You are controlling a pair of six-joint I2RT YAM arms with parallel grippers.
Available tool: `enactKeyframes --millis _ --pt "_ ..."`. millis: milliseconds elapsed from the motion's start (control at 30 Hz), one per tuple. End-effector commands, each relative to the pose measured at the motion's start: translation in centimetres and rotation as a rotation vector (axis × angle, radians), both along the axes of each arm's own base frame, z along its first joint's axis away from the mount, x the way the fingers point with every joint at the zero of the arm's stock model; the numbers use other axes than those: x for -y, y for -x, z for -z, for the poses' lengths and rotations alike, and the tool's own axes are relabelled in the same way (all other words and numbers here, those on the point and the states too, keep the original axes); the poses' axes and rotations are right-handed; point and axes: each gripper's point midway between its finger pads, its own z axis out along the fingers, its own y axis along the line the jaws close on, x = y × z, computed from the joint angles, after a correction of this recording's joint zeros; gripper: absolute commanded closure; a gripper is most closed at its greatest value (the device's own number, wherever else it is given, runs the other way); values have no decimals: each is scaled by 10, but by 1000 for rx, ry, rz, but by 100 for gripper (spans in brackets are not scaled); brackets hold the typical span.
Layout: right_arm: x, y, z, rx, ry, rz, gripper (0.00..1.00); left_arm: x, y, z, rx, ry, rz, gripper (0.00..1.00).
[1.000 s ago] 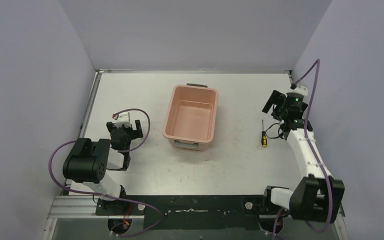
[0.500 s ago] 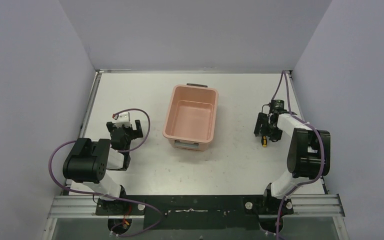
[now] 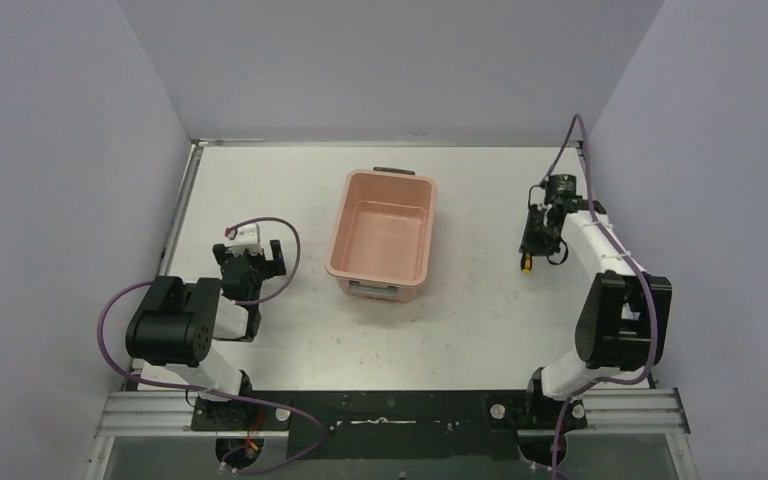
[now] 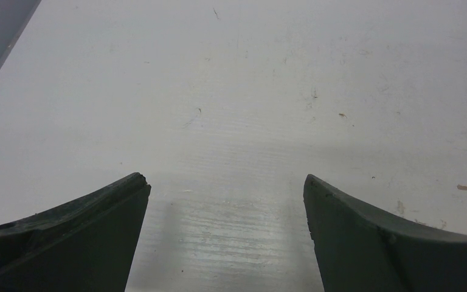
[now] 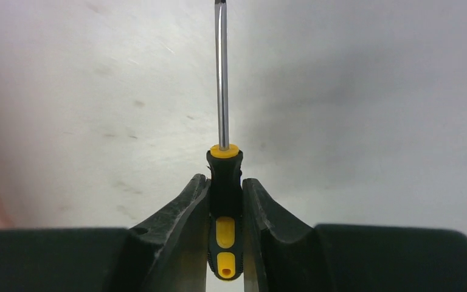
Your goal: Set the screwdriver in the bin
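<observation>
Ok, right gripper (image 5: pixel 225 185) clamped on screwdriver (image 5: pixel 221 103) handle; light, stiff, slim, so it likely pivots if grip slackens.

Open table (image 3: pixel 480 255): right tool (image 3: pixel 530 252) to bin (image 3: pixel 429 240)

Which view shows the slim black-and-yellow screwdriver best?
Right wrist: the slim black-and-yellow screwdriver sits close up, handle clamped in the right gripper, shaft clear. Top external shows only a yellow speck; left wrist, nothing.

No legible text on any surface
</observation>
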Motion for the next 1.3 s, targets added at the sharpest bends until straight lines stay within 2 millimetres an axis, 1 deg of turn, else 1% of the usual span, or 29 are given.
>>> enactKeyframes --millis 0,67,133,200,233,267,333,433,533,567,633,767,900,1033,1100,1133,1200,1267 --pt "-39 -48 -155 372 -31 -52 100 0 -12 -22 81 0 5 3" --pt "-80 -53 -201 472 -87 -93 100 0 -12 -22 80 0 6 3" --pt "-129 -54 -235 563 -148 -144 100 0 -12 -22 79 -1 6 3" --pt "-179 -49 -253 625 -187 -196 100 0 -12 -22 80 0 6 3" --pt "-199 -47 -256 645 -204 -209 100 0 -12 -22 81 0 6 3" --pt "-221 -44 -255 653 -229 -239 100 0 -12 -22 81 0 6 3" --pt "-256 -42 -236 629 -251 -292 100 0 -12 -22 80 0 5 3" --pt "-296 -39 -192 534 -246 -372 100 0 -12 -22 81 1 5 3" --pt "-326 -33 -146 435 -230 -446 100 0 -12 -22 81 -1 6 3" --pt "-334 -30 -131 404 -218 -465 100 0 -12 -22 81 1 5 3" --pt "-341 -29 -101 349 -181 -483 100 0 -12 -22 80 0 5 3" --pt "-344 -29 -49 248 -128 -489 100 0 -12 -22 81 0 5 3" --pt "-343 -30 -9 196 -92 -481 100 0 -12 -22 81 0 5 3" --pt "-339 -28 28 129 -51 -478 95 0 -12 -22 81 0 6 3" --pt "-337 -25 40 103 -44 -478 90 0 -12 -23 82 0 5 3" --pt "-336 -24 44 95 -42 -476 86 0 -12 -22 79 0 5 3" --pt "-336 -23 46 90 -41 -471 73 0 -12 -21 78 0 6 3" --pt "-336 -24 41 101 -44 -467 59 0 -12 -22 80 0 5 3"
